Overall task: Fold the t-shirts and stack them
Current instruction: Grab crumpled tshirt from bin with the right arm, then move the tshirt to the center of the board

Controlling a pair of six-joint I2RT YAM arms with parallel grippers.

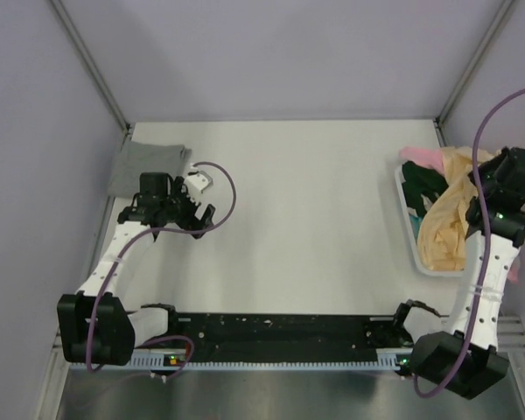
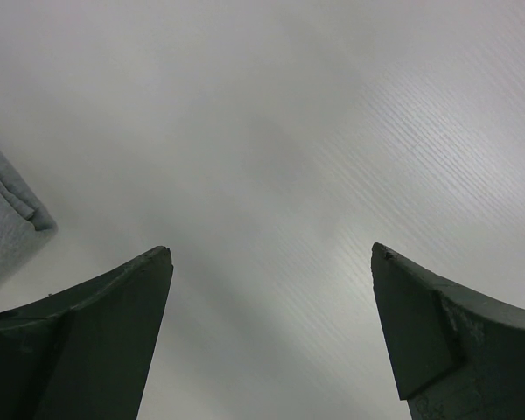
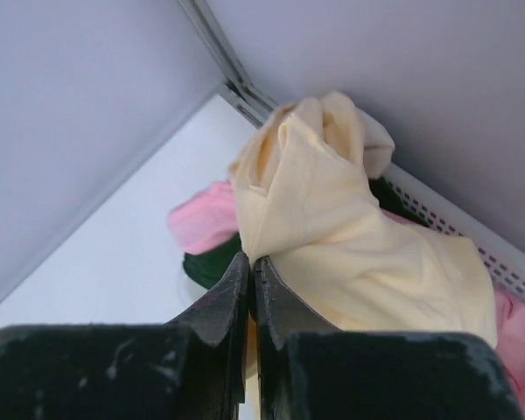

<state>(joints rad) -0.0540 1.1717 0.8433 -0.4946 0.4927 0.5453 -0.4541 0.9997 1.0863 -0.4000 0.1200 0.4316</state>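
Cloth of the pale yellow t-shirt (image 3: 332, 227) sits clenched in our right gripper (image 3: 249, 262) above the basket (image 3: 472, 232); we fear the pink t-shirt (image 3: 206, 219) beneath may snag and drag out. Our left gripper (image 2: 271, 254) gapes over the white bench (image 2: 289, 131). From above, the grey t-shirt (image 1: 144, 168) lies folded far-left, lilac walls (image 1: 35, 131) closing three sides.

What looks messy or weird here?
The yellow t-shirt is bunched up in the basket on the right, pinched by the right pincer. A pink shirt and a dark green shirt lie crumpled beside it. The grey t-shirt looks folded.
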